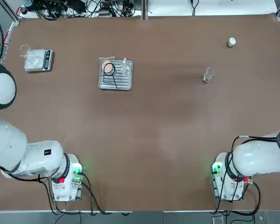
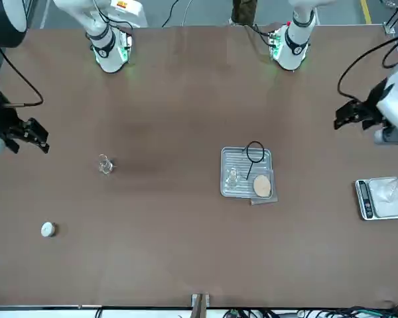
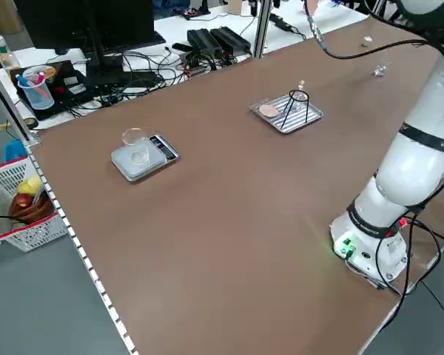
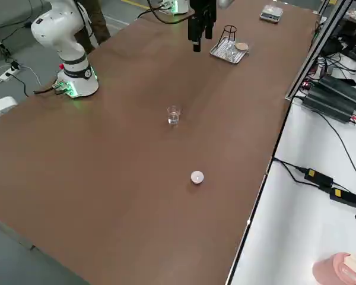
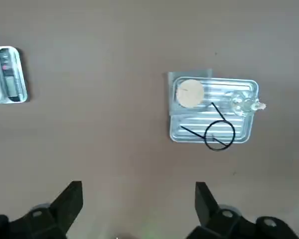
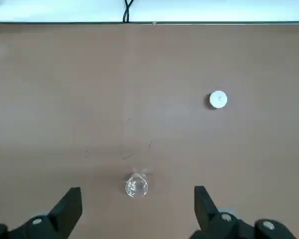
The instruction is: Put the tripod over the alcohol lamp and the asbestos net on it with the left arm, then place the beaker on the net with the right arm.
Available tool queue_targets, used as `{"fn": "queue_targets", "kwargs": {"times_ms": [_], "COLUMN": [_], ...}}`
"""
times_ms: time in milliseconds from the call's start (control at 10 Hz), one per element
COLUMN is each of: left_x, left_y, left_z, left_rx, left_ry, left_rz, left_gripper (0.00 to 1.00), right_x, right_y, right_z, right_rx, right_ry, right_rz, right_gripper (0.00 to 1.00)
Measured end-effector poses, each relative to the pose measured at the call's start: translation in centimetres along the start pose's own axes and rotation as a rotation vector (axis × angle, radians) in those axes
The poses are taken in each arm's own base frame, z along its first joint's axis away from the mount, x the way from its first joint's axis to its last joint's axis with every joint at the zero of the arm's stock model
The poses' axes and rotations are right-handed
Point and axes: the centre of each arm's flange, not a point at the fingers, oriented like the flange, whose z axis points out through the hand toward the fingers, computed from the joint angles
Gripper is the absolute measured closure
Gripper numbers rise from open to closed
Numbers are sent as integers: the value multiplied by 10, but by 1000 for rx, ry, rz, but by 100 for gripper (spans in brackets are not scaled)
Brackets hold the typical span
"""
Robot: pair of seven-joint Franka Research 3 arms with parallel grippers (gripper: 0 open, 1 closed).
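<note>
The ribbed metal tray [image 1: 123, 84] holds three things. The black wire tripod [image 1: 108, 69] stands upright on it. The asbestos net [image 5: 190, 93] lies flat over one corner. The small glass alcohol lamp [image 5: 246, 105] sits beside them. Off to the robot's right, the clear beaker [image 1: 207, 75] stands alone on the bare table. My left gripper [image 5: 137, 204] hovers open and empty, well short of the tray, out by the table's left edge [image 2: 355, 114]. My right gripper [image 6: 137, 206] is open and empty too, raised above the table near the beaker [image 6: 136, 185].
A small white capped cylinder [image 1: 231, 42] stands beyond the beaker at the far right. A scale [image 1: 38, 60] with a glass cup on it sits at the far left. Cables and power bricks lie past the table's far edge.
</note>
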Motion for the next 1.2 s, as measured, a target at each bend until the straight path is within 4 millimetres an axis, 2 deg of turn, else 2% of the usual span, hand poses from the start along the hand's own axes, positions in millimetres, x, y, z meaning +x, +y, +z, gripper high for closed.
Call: {"fn": "queue_targets", "kwargs": {"times_ms": [200, 400, 700, 900, 1000, 1200], "left_x": [13, 29, 49, 53, 51, 47], "left_y": [31, 59, 104, 147, 175, 224], "left_z": [20, 46, 100, 130, 148, 191], "left_rx": [-9, -17, 16, 20, 31, 12], "left_ry": [9, 24, 17, 41, 46, 66], "left_rz": [-11, -35, -76, -135, -143, -164], "left_gripper": [0, 0, 0, 1, 1, 1], "right_x": [0, 2, 15, 22, 22, 23], "right_y": [0, -3, -7, -9, -10, -6], "right_z": [6, 22, 76, 107, 114, 113], "right_rx": [-1, -2, -6, -1, 9, 74], "right_ry": [-19, -52, -115, -147, -156, -148], "right_rz": [0, -5, -11, -106, -193, -360], "right_gripper": [0, 0, 0, 0, 0, 0]}}
